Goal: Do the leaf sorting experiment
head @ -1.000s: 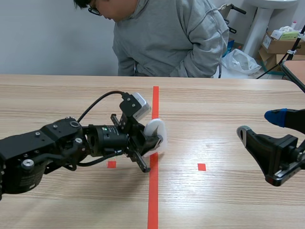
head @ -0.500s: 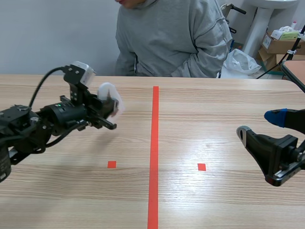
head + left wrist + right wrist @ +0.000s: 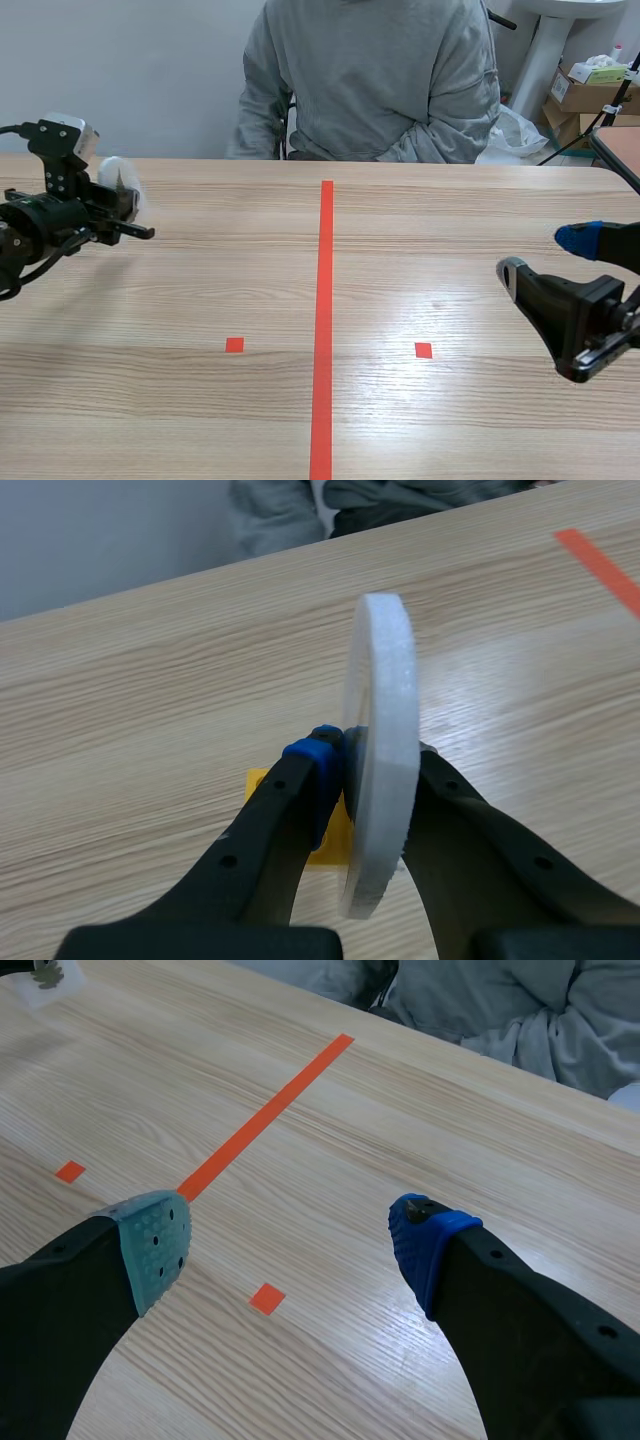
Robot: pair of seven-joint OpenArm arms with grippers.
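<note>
A white round disc (image 3: 118,178) stands on edge at the table's far left, above the wood, with my left gripper (image 3: 120,212) shut on it. In the left wrist view the disc (image 3: 385,720) is pinched at its lower rim between my fingers (image 3: 318,755). A small yellow piece (image 3: 258,782) sits at the fingers beside the disc, mostly hidden. My right gripper (image 3: 548,258) hangs open at the table's right side, and the right wrist view shows nothing between the fingers of the right gripper (image 3: 290,1235).
A person in a grey sweatshirt (image 3: 370,80) sits across the table. A long red tape line (image 3: 323,320) runs down the middle, with small red squares either side. Cardboard boxes (image 3: 590,85) and a plastic bag stand behind at the right.
My left arm has swung from the centre line to the far left, carrying the white disc with it. The person has straightened up. The right arm has not moved.
</note>
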